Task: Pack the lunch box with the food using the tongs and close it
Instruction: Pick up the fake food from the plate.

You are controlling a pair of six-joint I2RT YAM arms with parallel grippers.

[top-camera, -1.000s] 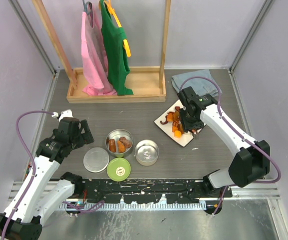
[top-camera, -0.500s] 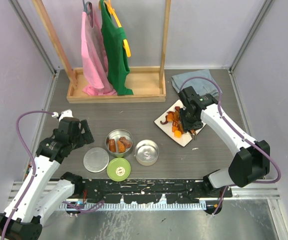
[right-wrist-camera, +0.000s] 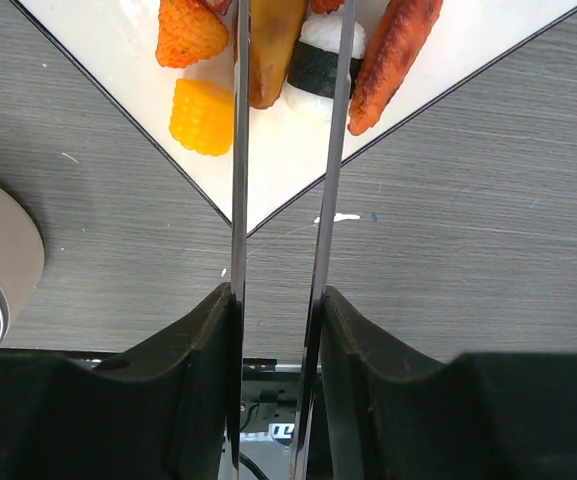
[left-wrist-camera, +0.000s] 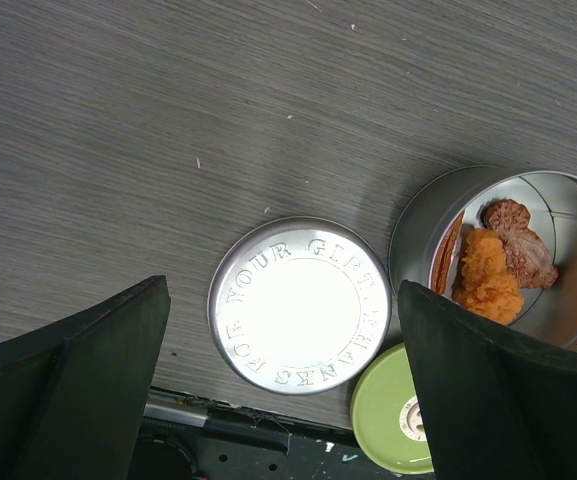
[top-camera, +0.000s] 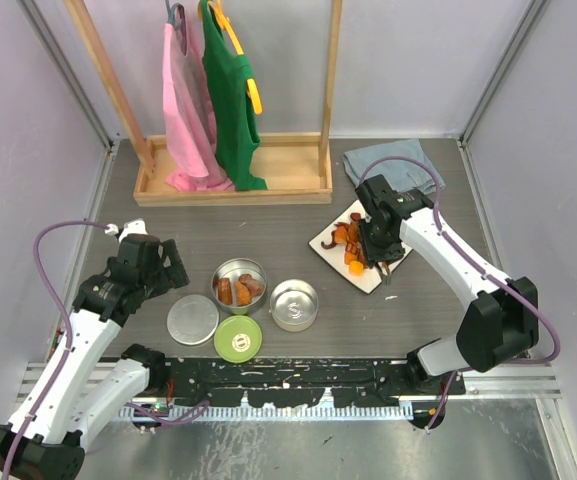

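Right wrist cam showed what top couldn't: right gripper point(right-wrist-camera: 280, 300) squeezing tongs point(right-wrist-camera: 238, 150), arms narrowed but apart, straddling brown chunk point(right-wrist-camera: 268, 60) and rice roll point(right-wrist-camera: 320, 60) among food point(right-wrist-camera: 202, 117) on plate point(right-wrist-camera: 118, 60). Tips cropped, so clamp unclear. Top cam: tins point(top-camera: 294, 305) open, lids point(top-camera: 192, 320) alongside. Left gripper point(left-wrist-camera: 280, 300) gaped. Versus a second ago: right squeeze tighter, left unmoved.

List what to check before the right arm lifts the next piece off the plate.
1. tongs clamped in right end effector: ok.
2. Food between the tong arms over the plate: ok, a rice roll sits there.
3. Tips closed on a piece: cannot tell, tips out of view.
4. tin with food uncovered: ok.
5. second tin uncovered and bare: ok.
6. left end effector open, holding nothing: ok.
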